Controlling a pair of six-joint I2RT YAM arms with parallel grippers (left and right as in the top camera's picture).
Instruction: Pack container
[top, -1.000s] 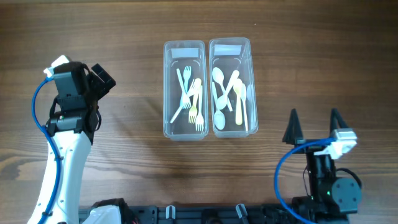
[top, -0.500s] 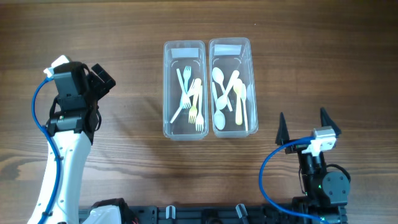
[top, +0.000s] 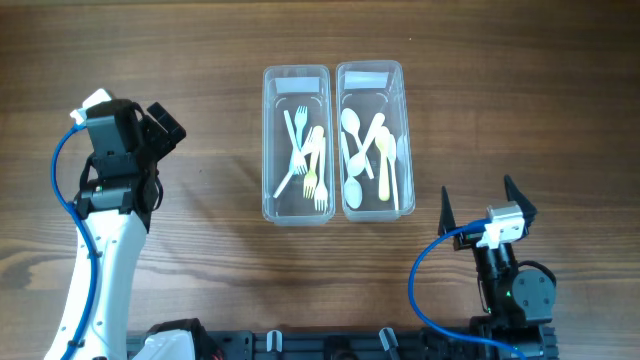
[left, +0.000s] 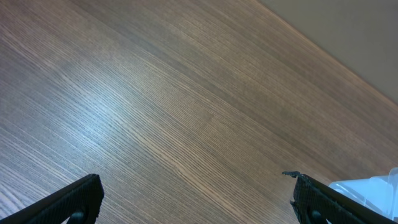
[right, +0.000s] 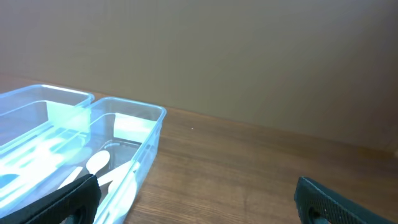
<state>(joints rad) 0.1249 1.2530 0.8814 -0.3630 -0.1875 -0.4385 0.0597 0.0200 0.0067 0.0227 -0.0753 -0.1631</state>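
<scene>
Right pincer (top: 477, 196) farther left than before.

2 clear containers stand on 1 surface (top: 200, 40): the left container (top: 296, 72) and the right container (top: 369, 68). The forks (top: 305, 150) number about 4 and the spoons (top: 353, 190) about 5; overlap blurs both counts. 2 arms, the left arm (top: 100, 250) and the right arm (top: 515, 290), carry 1 pincer each: left pincer (top: 170, 126), right pincer (top: 477, 190).
</scene>
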